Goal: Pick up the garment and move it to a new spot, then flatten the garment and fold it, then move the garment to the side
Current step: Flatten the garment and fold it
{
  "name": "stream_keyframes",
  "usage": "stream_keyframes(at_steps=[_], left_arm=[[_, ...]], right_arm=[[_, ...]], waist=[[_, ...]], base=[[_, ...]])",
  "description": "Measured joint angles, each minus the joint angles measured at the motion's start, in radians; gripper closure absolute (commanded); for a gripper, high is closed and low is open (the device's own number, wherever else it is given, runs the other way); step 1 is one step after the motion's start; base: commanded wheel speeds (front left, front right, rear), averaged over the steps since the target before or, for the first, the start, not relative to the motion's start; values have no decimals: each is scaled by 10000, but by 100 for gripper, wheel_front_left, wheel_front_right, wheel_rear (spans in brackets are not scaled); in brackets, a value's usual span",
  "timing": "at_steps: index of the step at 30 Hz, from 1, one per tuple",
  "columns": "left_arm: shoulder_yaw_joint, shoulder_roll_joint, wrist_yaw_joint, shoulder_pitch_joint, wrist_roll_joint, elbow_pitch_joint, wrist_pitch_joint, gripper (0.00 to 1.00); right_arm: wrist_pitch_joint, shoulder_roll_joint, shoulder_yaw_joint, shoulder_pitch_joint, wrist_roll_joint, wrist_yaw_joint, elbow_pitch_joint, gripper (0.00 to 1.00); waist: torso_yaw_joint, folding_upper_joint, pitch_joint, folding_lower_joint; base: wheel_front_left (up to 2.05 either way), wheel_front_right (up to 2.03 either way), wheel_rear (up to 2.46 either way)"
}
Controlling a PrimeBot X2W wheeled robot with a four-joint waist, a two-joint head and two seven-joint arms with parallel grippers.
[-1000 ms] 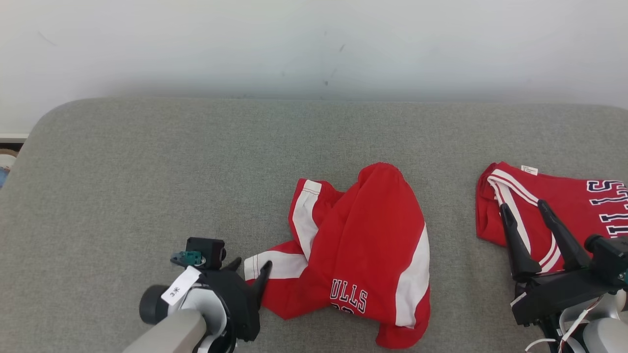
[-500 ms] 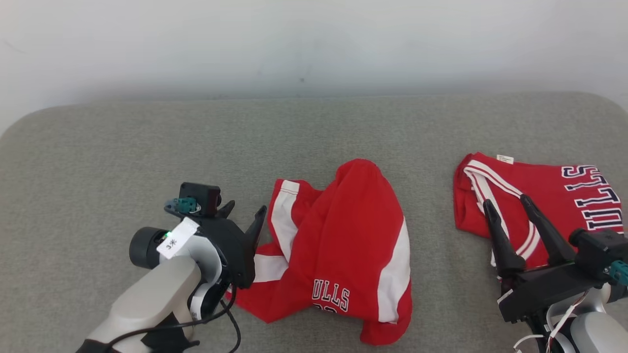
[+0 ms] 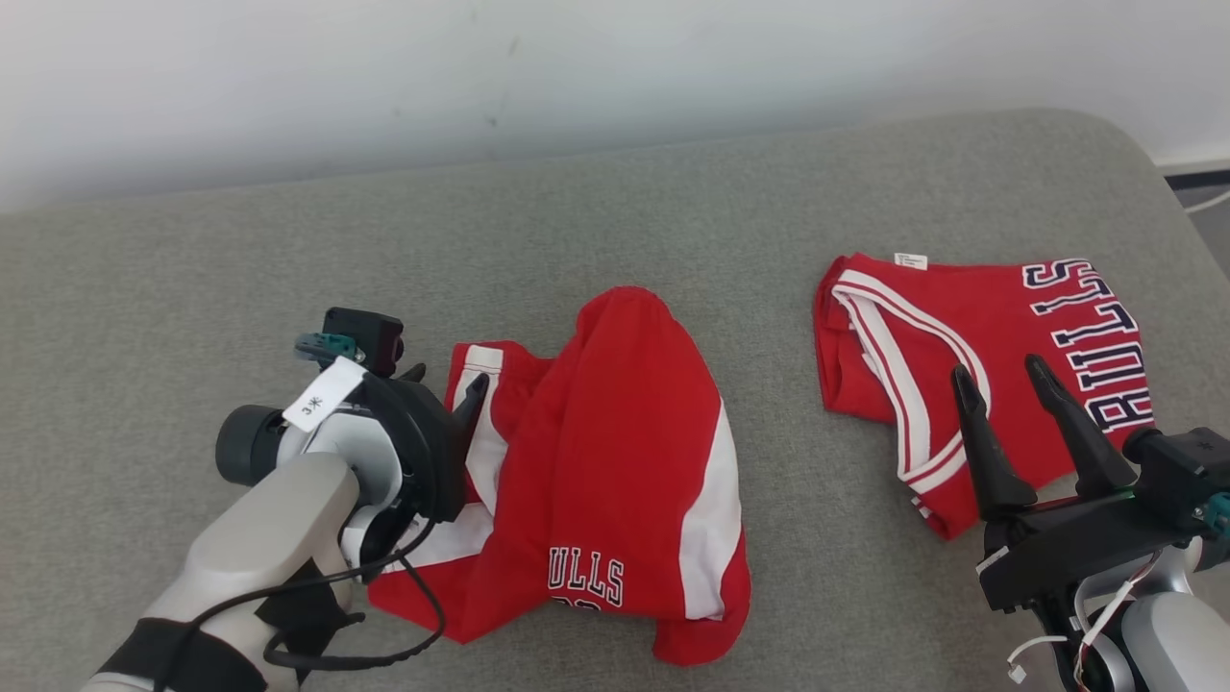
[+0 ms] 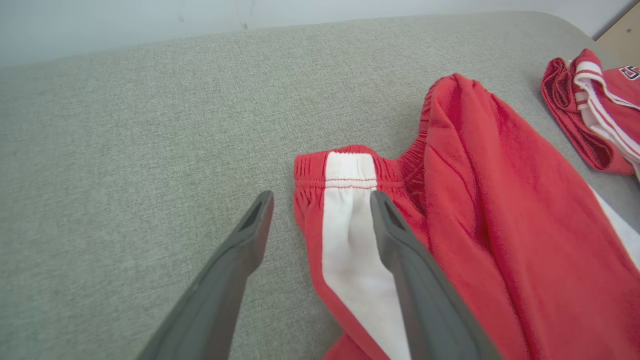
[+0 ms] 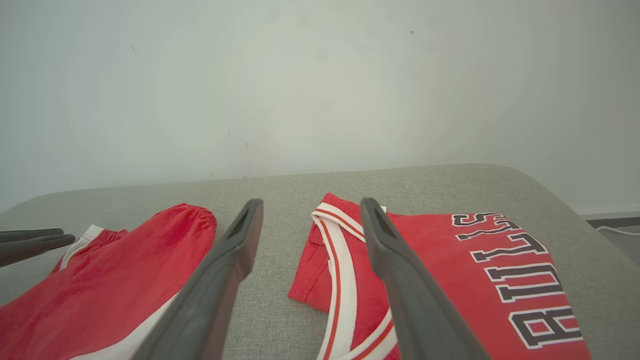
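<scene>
A crumpled pair of red shorts (image 3: 615, 432) with white side stripes and "ULLS" lettering lies mid-surface, also in the left wrist view (image 4: 480, 200) and the right wrist view (image 5: 125, 280). My left gripper (image 3: 447, 380) is open at the shorts' left edge. In its wrist view (image 4: 321, 197) the white-striped waistband corner lies between the spread fingers, ungripped. A second red garment, a folded "BULLS" jersey (image 3: 999, 308) (image 5: 430, 240), lies to the right. My right gripper (image 3: 999, 370) (image 5: 311, 204) hovers open over the jersey's near part, holding nothing.
Both garments rest on a grey padded surface (image 3: 192, 269) with a rounded far-right corner, against a pale wall (image 3: 615, 58). Bare grey fabric stretches left of and behind the shorts. A floor strip and a cable (image 3: 1206, 202) show past the right corner.
The head camera has swung, shifting the whole picture. Relative to the shorts, my left gripper has moved from the white-striped leg end up to the waistband corner. Both grippers stayed open.
</scene>
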Motion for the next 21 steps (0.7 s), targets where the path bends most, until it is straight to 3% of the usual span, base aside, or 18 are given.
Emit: stream_keyframes(at_steps=[8,9,10,11,12,21], left_arm=[[165,-176,-349,-265,-267,556,138,0],[171,-211,-403,-325,-267,623,140,4],[173,-251,-433,-390,-267,694,140,54],[173,-251,-433,-390,-267,694,140,94],[184,-290,-483,-454,-267,765,138,100],[132,-558,-696,-895,-169,1149,-150,100]], right_arm=[[-13,-52,-159,-3,0,-4,-92,0],[-17,-58,-176,-2,0,-4,-107,0],[-50,-67,-207,-3,0,-10,-111,0],[-50,-67,-207,-3,0,-10,-111,0],[-65,-69,-226,-9,0,-13,-113,0],[-104,-63,-278,-173,-4,-58,-21,0]], waist=[[-408,0,466,0],[-438,0,525,1],[-464,-1,583,0],[-464,-1,583,0],[-484,0,635,0],[-387,0,779,-1]], base=[[0,0,0],[0,0,0],[0,0,0],[0,0,0],[0,0,0],[0,0,0]])
